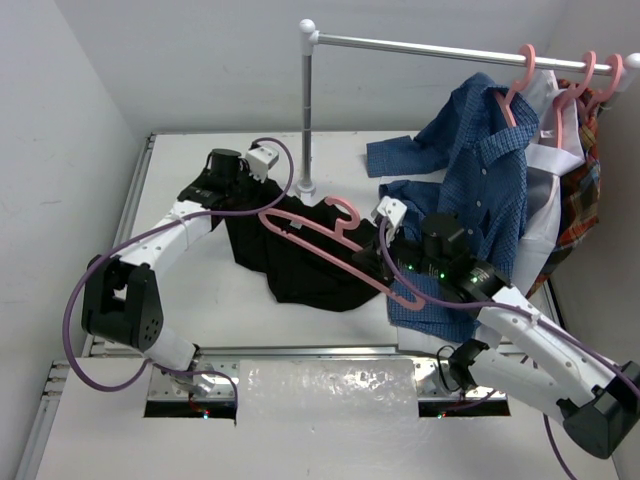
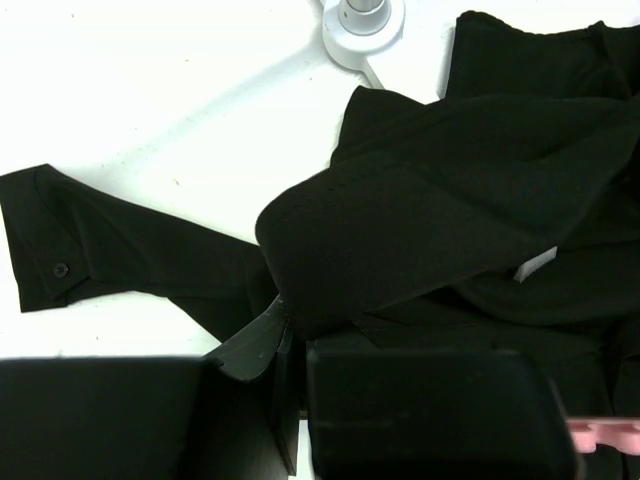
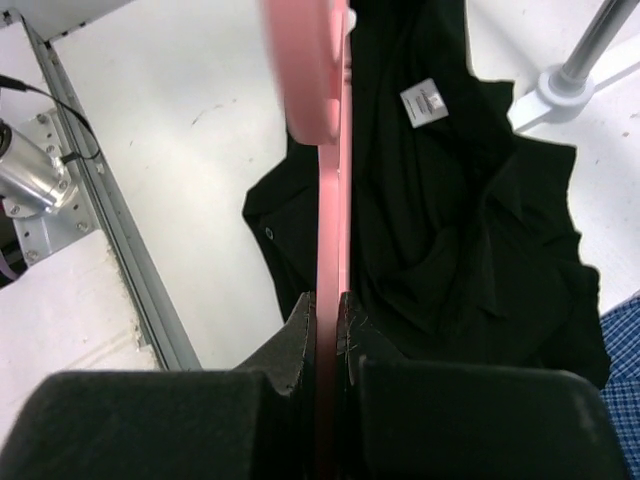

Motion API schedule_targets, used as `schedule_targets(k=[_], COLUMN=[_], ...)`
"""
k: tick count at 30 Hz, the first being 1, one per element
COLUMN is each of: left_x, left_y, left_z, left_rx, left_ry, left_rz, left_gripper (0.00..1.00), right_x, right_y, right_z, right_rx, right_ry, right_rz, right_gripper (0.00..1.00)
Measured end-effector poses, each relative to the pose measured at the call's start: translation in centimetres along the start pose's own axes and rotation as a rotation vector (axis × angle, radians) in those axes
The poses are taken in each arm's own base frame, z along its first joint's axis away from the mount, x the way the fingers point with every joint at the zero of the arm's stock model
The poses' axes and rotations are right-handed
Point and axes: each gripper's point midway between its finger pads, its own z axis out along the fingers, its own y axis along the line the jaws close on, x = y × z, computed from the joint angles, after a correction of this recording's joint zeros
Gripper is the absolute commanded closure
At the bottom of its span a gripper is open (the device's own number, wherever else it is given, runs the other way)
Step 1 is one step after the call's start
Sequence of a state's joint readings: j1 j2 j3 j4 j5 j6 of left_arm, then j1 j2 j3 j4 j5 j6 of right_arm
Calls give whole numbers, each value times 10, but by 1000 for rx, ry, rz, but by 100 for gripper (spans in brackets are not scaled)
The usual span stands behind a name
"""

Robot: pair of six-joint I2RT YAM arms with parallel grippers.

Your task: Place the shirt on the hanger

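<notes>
Fingers of the right gripper (image 3: 328, 312) are clamped hard on one thin arm of the hanger (image 3: 331, 210), holding it edge-on above the shirt (image 3: 450, 250). On the left gripper (image 2: 292, 336), the fingers look pinched on a fold of that black fabric. I'd guess it is near the collar, though the cloth hides the tips. From above, the shirt lies crumpled in the middle of the table (image 1: 230, 310). The hanger slants across it from 10 o'clock to 4 o'clock, with its hook pointing toward 12 and the rack post (image 1: 306, 110). The white label (image 3: 424, 101) shows, so the neck is open upward. They seem to be at the threading step. Next the hanger's free end needs to slide into the neck opening while the left holds the collar lifted and taut.
</notes>
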State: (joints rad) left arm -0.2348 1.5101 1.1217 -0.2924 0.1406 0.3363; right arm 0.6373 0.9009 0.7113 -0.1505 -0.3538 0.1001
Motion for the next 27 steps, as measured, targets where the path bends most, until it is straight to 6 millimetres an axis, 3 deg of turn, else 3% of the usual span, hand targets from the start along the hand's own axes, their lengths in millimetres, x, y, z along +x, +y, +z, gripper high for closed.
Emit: schedule_targets(k=[7, 16, 22, 27], left_x=[0, 0, 0, -5], left_y=[0, -1, -9, -21], left_z=[0, 0, -4, -19], left_rx=[1, 4, 52, 124], left_ry=[-1, 2, -2, -3], left_rz=[-1, 3, 19, 52], left_gripper=[100, 100, 100, 100], right_x=[0, 27, 25, 23], right_y=[-12, -42, -47, -41], right_z=[8, 27, 46, 62], right_rx=[53, 176, 161, 94], right_ry=[-2, 99, 94, 78], right_rz=[-3, 1, -1, -2], right_gripper=[100, 100, 100, 100])
